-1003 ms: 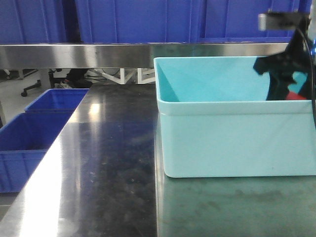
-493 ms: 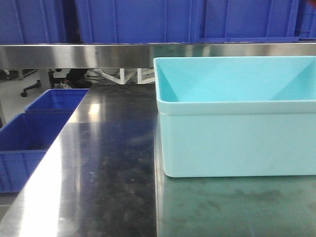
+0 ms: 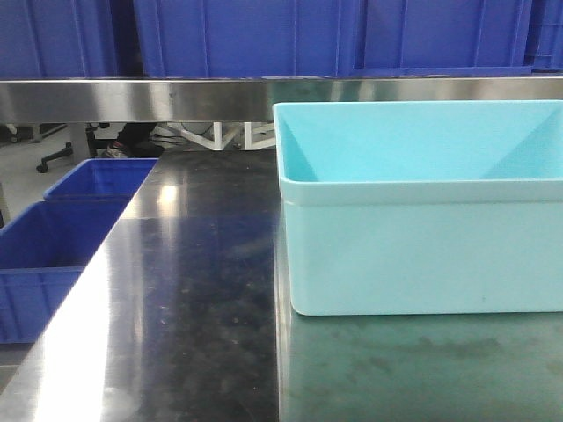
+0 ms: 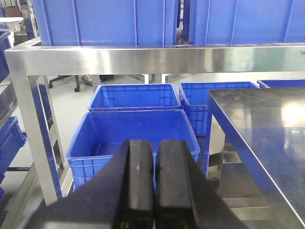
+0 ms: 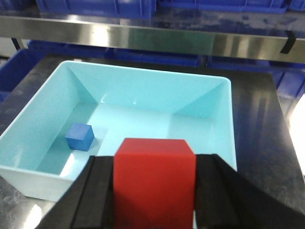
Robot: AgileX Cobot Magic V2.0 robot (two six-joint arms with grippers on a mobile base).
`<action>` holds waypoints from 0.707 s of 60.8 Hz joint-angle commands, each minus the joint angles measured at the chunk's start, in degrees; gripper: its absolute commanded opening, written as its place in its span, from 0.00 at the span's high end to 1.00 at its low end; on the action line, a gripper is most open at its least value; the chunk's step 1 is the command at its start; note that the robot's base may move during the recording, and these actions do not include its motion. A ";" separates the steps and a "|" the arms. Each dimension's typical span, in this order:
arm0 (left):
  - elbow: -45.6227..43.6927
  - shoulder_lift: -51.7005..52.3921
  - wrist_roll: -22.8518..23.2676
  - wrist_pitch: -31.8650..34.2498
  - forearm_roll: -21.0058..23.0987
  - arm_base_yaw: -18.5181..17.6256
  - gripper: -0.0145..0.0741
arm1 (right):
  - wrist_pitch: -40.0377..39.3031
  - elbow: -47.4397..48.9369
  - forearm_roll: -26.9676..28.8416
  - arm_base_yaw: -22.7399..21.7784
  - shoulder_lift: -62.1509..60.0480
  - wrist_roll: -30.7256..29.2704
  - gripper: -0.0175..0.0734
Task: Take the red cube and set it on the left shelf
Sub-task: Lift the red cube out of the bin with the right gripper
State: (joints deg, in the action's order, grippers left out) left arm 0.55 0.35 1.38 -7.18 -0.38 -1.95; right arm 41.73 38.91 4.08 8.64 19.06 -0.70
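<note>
Since a second back, the right arm and its load have gone from the front view, where they hung at the right edge over the bin. Nothing else there has shifted in the last half second.

Right gripper [image 5: 156,191]: black fingers [image 5: 100,200] clamp opposite faces of a smooth, matte red cube [image 5: 155,174], with the jaws spread to the cube's width. The cube sits square between them, top face showing, touching nothing else.

Below and beyond these jaws is a light cyan rectangular plastic bin [image 5: 143,88], open-topped, standing on the dark glossy steel tabletop [image 5: 267,143]. A small blue cube [image 5: 79,136] lies on the bin floor, left of the jaws and near the left wall, turned slightly.

Farther ahead of the jaws, past the bin, is the brushed stainless steel left shelf [image 5: 143,36], its flat front rail running across the view. The red cube is short of it and well apart from it. Large blue ribbed crates [image 3: 237,35] stand on the shelf.

Left gripper [image 4: 155,186]: the two black fingers [image 4: 139,186] are pressed together with nothing between them. Ahead of and below these jaws are open blue plastic tubs [image 4: 133,133] in rows on the floor. The shelf rail crosses above them. The tabletop edge lies right of the jaws.
</note>
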 commanded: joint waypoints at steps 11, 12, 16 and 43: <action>1.32 0.85 0.05 4.92 0.38 -0.08 0.72 | -4.85 -5.27 -0.47 -0.18 -15.25 -0.03 0.62; 1.32 0.85 0.05 4.92 0.38 -0.08 0.72 | -4.85 -5.39 -0.47 -0.18 -15.89 -0.03 0.62; 1.32 0.85 0.05 4.92 0.38 -0.08 0.72 | -4.85 -5.56 -0.47 -0.18 -17.30 -0.03 0.62; 1.32 0.85 0.05 4.92 0.38 -0.08 0.72 | -9.81 -5.56 -0.47 -0.18 -17.54 -0.03 0.62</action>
State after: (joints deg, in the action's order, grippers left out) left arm 0.55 0.35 1.38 -7.18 -0.38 -1.95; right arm 37.87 32.00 4.08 8.64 0.51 -0.70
